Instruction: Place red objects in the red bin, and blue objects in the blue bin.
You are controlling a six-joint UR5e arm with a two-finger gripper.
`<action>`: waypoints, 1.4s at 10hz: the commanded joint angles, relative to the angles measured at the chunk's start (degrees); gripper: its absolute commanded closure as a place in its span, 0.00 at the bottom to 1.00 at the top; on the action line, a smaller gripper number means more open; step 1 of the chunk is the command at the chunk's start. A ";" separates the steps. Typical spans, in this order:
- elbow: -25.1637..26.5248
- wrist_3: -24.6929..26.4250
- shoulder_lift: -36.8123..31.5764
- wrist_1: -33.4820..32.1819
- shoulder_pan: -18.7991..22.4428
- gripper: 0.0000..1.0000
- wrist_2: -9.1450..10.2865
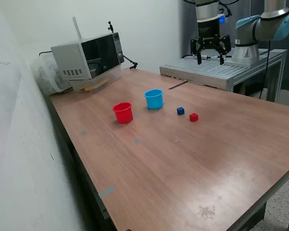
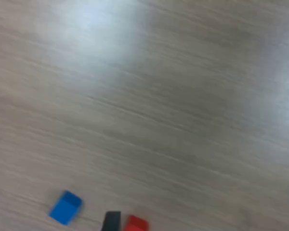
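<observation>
- Red plastic, round and tapered, the red cup (image 1: 123,112) stands upright on the wooden surface (image 1: 183,163) and serves as the landmark here.
- The light blue cup (image 1: 154,98) stands upright near the red cup, on the side toward the exterior view's right and a little farther back; the two are apart.
- A dark blue cube (image 1: 180,111) lies beyond the light blue cup from the red cup, toward the exterior view's right.
- A red cube (image 1: 193,117) lies just past the blue cube, farther again from the red cup; the cubes are close but not touching.
- Only one cube of each colour shows; whether anything lies inside the cups cannot be told.
- The claw (image 1: 210,58) hangs high, well apart from the red cup, toward the back on the exterior view's right, fingers spread wide and holding nothing.
- A grey microwave (image 1: 89,57) sits behind the red cup.
- The wrist view is blurred: wood grain, the blue cube (image 2: 65,207) and the red cube (image 2: 135,224).
</observation>
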 commanded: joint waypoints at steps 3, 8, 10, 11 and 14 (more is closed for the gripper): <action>1.78 0.12 6.37 -9.59 4.16 0.00 1.64; 1.69 15.04 12.00 -13.21 5.45 0.00 1.55; 1.52 17.50 12.80 -14.69 8.36 0.00 1.64; 1.08 17.87 12.88 -14.70 10.29 0.00 1.72; -4.35 18.22 16.91 -14.70 11.01 0.00 1.64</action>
